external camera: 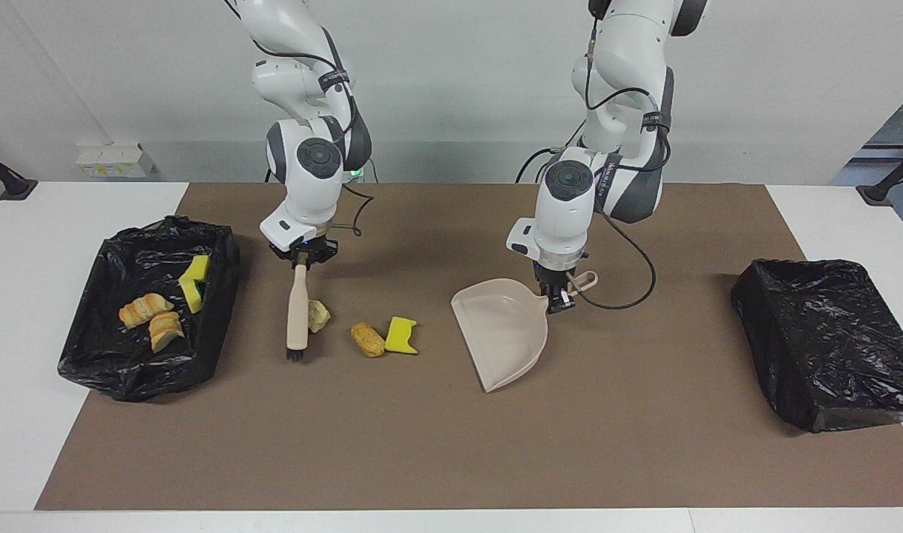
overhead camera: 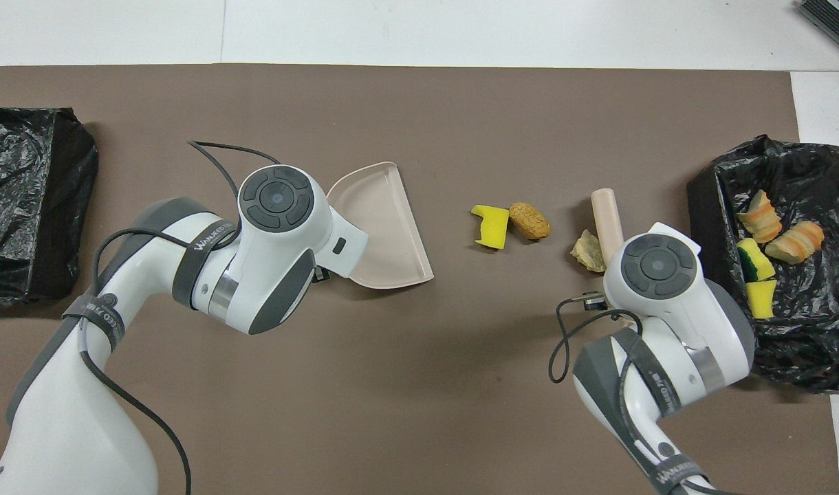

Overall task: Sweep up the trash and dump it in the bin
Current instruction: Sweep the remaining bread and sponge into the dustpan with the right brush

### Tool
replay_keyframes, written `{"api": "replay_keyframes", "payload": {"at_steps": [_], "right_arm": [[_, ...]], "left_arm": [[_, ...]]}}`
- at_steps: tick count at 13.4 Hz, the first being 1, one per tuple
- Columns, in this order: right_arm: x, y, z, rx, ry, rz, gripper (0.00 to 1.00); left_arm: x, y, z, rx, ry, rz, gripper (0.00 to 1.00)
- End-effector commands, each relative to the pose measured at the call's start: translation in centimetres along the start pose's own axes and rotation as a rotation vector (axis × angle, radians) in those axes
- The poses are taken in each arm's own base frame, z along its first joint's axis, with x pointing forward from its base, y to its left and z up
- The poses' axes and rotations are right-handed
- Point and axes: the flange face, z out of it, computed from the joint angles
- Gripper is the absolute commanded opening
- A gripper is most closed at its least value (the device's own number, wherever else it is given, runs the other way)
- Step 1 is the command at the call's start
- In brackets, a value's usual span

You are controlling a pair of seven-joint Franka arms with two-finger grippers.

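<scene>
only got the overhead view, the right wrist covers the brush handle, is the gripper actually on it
Observer: Yes, the right gripper is shut on the top of the brush handle.
Operator: bristles down?
Observer: The dark bristles seem to touch the mat, farther from the robots than the pale scrap.
Operator: and the dustpan
Observer: The left gripper is shut on the dustpan handle; its lip looks down on the mat.
</scene>
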Motion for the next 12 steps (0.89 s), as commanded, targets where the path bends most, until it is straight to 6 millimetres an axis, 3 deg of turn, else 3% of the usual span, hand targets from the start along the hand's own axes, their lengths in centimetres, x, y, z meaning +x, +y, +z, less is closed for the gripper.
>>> {"api": "replay_keyframes", "payload": {"at_steps": [1,5,7,9,12], "right_arm": [[1.6,-2.6,-1.9,0.045,-0.042,0.040,0.00],[3.2,-7.1,-3.5,0.129,-0.077,0.142,0.00],[3.9,-7.2,-5.4,0.129,-0.091,0.152,0.00],[4.2,-5.8,-5.6,0.106,-0.101,0.147,0.00],[2.2,-2.6,-2.7,0.084,-0.129,0.141,0.00]], "left_arm": [[1.4,1.0,0.6,0.009,-0.002,0.035,0.00],[1.5,2.3,1.0,-0.007,-0.016,0.050,0.00],[1.2,2.6,1.1,-0.013,-0.022,0.049,0.00],[0.9,2.8,1.3,-0.015,-0.023,0.047,0.00],[0.8,2.9,1.5,-0.018,-0.026,0.043,0.00]]}}
